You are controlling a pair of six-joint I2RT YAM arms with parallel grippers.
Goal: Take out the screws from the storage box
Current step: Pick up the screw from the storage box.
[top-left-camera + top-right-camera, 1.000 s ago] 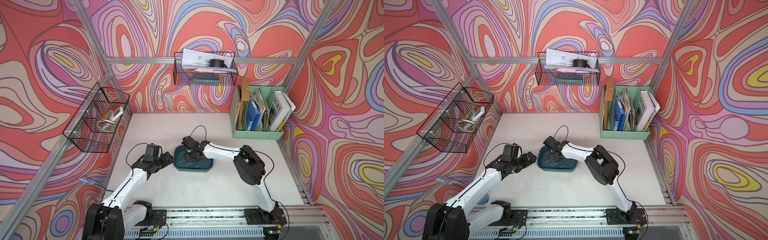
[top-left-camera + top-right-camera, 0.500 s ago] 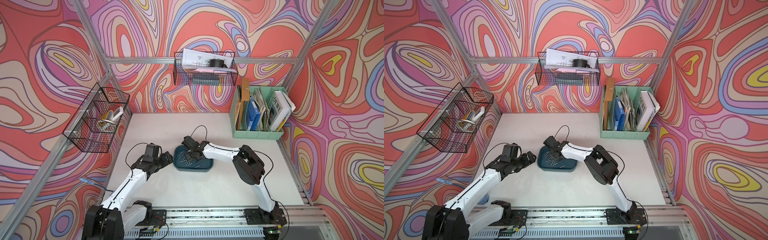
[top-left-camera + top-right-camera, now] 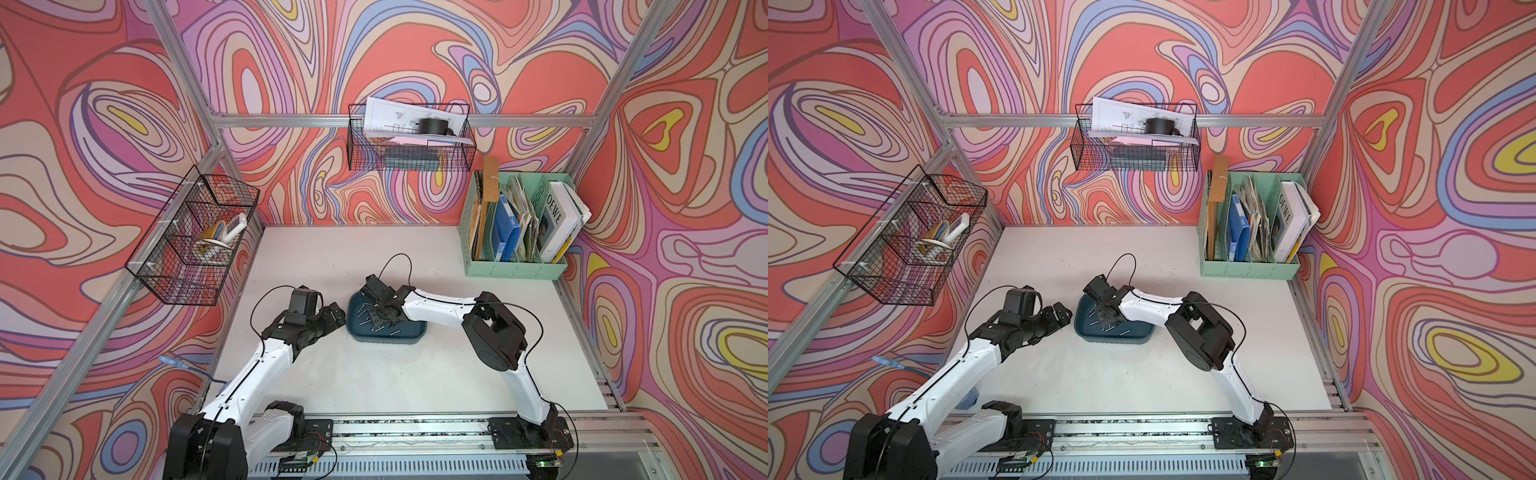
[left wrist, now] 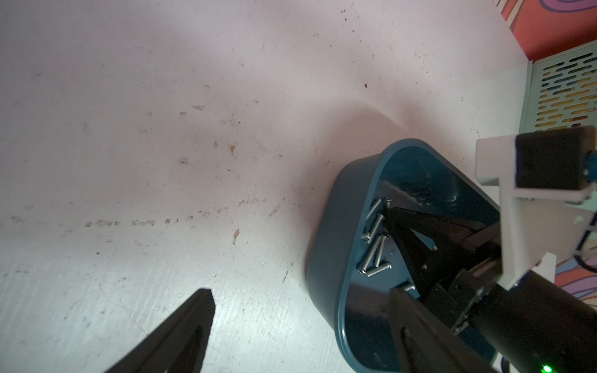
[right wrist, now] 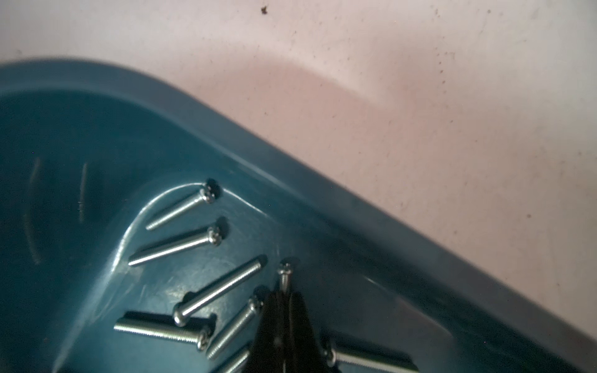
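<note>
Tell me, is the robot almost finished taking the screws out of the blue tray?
Barely started. Done: no screw shows outside the dark teal tray. In hand: the right hand is shut on one screw, low inside the tray. Left: at least six more screws lie on its floor, and the left hand is open beside it.

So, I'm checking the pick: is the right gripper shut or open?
Shut: the right gripper pinches one screw, head poking out past its tips, inside the storage box.
</note>
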